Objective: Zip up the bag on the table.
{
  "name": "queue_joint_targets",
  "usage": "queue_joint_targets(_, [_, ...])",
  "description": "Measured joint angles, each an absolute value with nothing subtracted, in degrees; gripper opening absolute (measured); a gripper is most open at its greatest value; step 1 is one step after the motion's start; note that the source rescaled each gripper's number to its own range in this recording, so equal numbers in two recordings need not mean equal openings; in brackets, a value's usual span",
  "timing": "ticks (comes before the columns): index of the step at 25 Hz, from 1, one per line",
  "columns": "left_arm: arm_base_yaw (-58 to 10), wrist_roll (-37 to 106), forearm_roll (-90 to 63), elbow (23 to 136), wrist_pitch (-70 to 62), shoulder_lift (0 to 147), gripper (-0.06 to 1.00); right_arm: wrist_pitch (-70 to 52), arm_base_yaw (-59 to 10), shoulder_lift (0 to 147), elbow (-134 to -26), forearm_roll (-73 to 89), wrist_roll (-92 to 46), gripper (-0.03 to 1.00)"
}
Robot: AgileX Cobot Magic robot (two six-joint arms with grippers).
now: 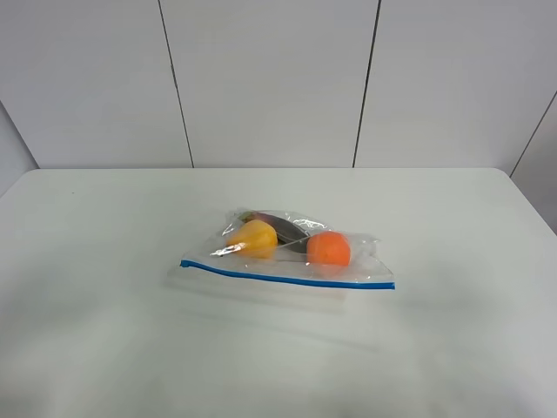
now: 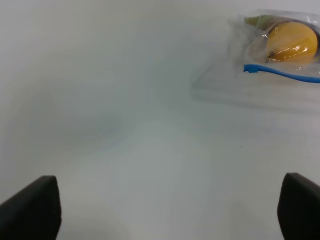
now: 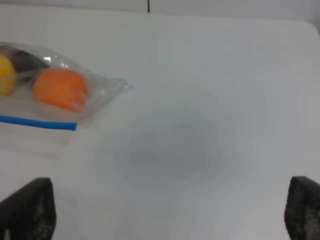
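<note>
White panelled wall behind, white matte tabletop in front. Near the centre, a clear crinkly bag, lying flat, well apart from both arms. Inside: yellow pear, orange fruit, a dark item. Blue zipper strip along the near edge, long axis running left to right across the tabletop, tilted slightly down toward the right.

Left gripper: fingers spread wide, empty; the strip's left end ahead, off toward the centre. Right gripper: likewise spread, empty; the strip's right end ahead, off toward the centre. Neither arm clearly nearer; no contact yet.
</note>
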State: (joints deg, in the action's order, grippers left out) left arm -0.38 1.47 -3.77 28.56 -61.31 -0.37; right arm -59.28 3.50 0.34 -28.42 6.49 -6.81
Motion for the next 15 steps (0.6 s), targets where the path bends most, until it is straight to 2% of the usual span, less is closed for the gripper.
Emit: queue_joint_targets(15, [-0.4,1.5,-3.8,28.6,-61.3,-0.4,1.0,-59.1,1.3,-0.3,-28.3,5.6,-5.8,1.0])
